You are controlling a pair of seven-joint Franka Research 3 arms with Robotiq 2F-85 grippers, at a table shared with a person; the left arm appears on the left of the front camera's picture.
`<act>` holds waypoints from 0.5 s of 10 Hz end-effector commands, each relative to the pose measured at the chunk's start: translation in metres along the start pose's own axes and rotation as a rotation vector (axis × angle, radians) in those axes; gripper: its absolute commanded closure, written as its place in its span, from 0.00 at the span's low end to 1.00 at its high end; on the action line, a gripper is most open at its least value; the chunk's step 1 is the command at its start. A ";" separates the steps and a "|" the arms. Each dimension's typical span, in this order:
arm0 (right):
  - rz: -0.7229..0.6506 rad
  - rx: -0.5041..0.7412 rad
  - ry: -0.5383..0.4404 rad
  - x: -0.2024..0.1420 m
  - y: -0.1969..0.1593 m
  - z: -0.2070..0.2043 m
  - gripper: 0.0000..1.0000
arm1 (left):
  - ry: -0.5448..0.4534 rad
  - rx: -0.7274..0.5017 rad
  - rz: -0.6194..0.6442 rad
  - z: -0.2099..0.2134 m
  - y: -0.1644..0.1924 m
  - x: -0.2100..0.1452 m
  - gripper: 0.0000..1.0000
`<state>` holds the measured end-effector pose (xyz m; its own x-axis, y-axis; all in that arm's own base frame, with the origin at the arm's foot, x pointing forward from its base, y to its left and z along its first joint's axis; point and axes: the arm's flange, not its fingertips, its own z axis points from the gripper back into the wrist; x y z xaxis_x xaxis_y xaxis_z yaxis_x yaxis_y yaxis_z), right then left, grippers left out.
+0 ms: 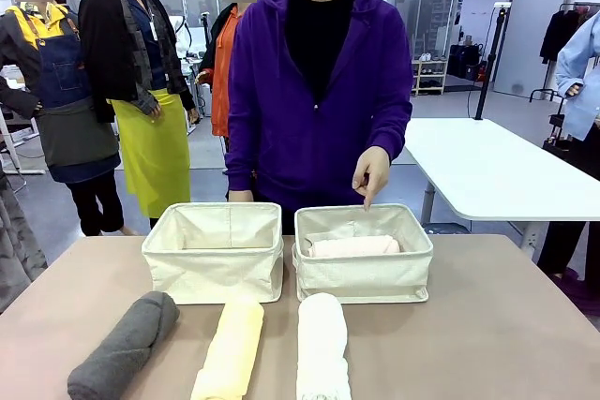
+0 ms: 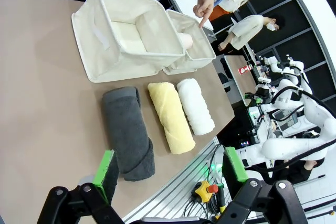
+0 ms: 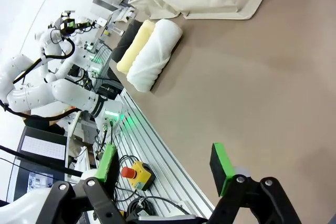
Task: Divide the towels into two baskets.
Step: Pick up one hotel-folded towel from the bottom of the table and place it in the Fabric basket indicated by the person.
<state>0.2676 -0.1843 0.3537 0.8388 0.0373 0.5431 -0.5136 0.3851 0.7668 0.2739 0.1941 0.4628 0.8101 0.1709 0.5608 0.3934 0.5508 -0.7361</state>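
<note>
Two cream baskets stand side by side at mid-table. The left basket [image 1: 214, 264] [image 2: 100, 51] is empty. The right basket [image 1: 364, 274] [image 2: 198, 56] [image 3: 220, 3] holds the pale pink towel [image 1: 354, 247], and a person's hand [image 1: 371, 175] [image 2: 203, 8] points a finger down at its far rim. In front of the baskets lie three rolled towels: dark grey [image 1: 127, 344] [image 2: 128, 132], pale yellow [image 1: 230, 348] [image 2: 168, 116] [image 3: 135, 45] and white [image 1: 322, 344] [image 2: 195, 106] [image 3: 155, 53]. My left gripper [image 2: 170, 165] hangs open above the table's near edge by the grey towel. My right gripper [image 3: 164, 162] is open over bare table, holding nothing.
A person in a purple hoodie [image 1: 314, 91] stands at the far side. A yellow emergency-stop box [image 2: 207, 188] [image 3: 134, 174] sits on the metal rail below the table's near edge. A white table [image 1: 487, 166] stands behind to the right. Bare tabletop lies to the right of the white towel.
</note>
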 end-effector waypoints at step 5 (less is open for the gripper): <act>-0.201 -0.212 0.165 0.093 0.100 -0.170 0.12 | -0.019 -0.025 -0.020 0.004 0.000 0.000 0.00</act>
<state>0.3442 -0.0422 0.4320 0.9137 0.1256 0.3864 -0.3939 0.5072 0.7666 0.2737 0.1943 0.4628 0.8100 0.1716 0.5608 0.3931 0.5508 -0.7363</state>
